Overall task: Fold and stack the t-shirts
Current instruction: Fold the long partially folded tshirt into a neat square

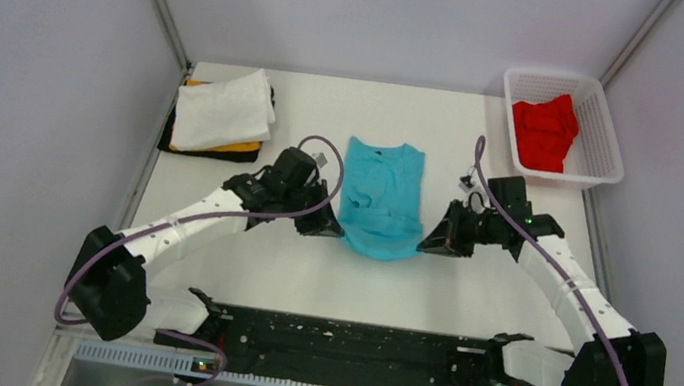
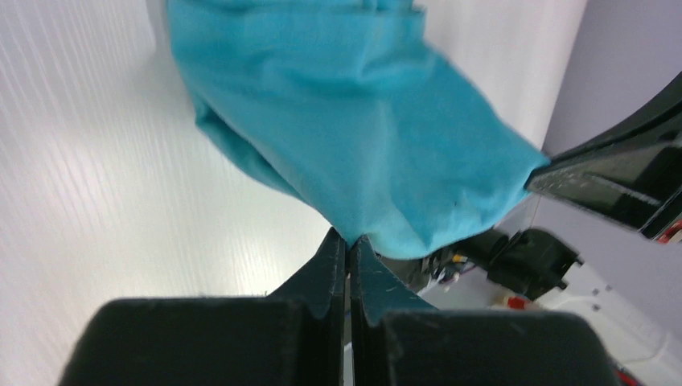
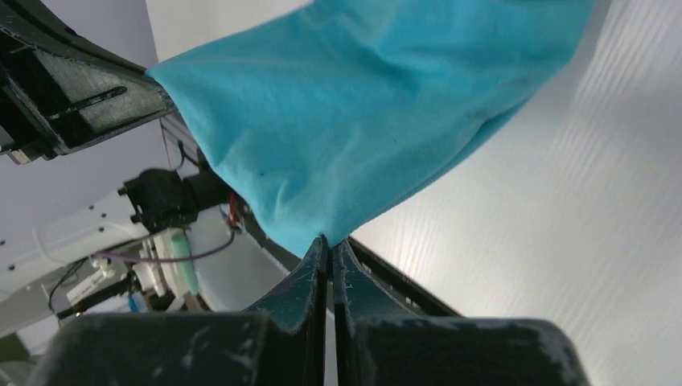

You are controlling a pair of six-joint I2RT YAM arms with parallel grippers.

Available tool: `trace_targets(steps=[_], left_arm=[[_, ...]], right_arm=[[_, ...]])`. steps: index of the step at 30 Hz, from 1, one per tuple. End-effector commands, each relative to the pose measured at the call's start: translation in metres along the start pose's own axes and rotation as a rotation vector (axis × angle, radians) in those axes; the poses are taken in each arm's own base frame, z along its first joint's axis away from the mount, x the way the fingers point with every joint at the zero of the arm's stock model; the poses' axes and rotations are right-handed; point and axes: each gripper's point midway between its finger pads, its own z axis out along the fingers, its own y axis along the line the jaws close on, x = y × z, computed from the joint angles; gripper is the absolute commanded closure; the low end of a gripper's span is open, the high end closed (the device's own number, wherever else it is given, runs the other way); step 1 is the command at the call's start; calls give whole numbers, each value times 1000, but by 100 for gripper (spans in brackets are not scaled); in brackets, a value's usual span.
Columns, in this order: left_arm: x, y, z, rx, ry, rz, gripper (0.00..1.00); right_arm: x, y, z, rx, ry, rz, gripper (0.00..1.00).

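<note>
Two hem corners of turquoise t-shirt (image 1: pixel 380 193) pinched by left end effector (image 2: pixel 347 239), right end effector (image 3: pixel 328 241); carry evenly toward collar, frame top.

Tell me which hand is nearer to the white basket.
Right. The right hand holds the turquoise shirt by its near right corner, down-left of the basket; the left hand holds the near left corner, farther away across the shirt.

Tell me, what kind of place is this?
Likely a robotics test cell, not a laundry: plain grey partition walls, a white table, and arms whose left tool and right tool pinch a turquoise t-shirt.
</note>
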Motion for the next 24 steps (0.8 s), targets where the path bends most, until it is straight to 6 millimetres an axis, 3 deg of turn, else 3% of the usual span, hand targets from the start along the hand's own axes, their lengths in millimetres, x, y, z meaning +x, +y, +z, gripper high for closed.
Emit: trace_targets(steps=[1, 5, 9, 16, 24], left_arm=[[-76, -32, -9, 68, -175, 70, 100], [-130, -54, -4, 126, -272, 122, 100], [-169, -48, 8, 31, -301, 132, 100], [-229, -34, 37, 7, -322, 97, 100], [-274, -2, 68, -45, -332, 48, 100]], right_arm=[[-69, 25, -8, -30, -198, -85, 100], [-117, 44, -6, -84, -310, -107, 100], [-159, 50, -4, -88, -361, -114, 100], [-221, 23, 17, -30, -383, -63, 100], [-280, -14, 47, 1, -422, -7, 100]])
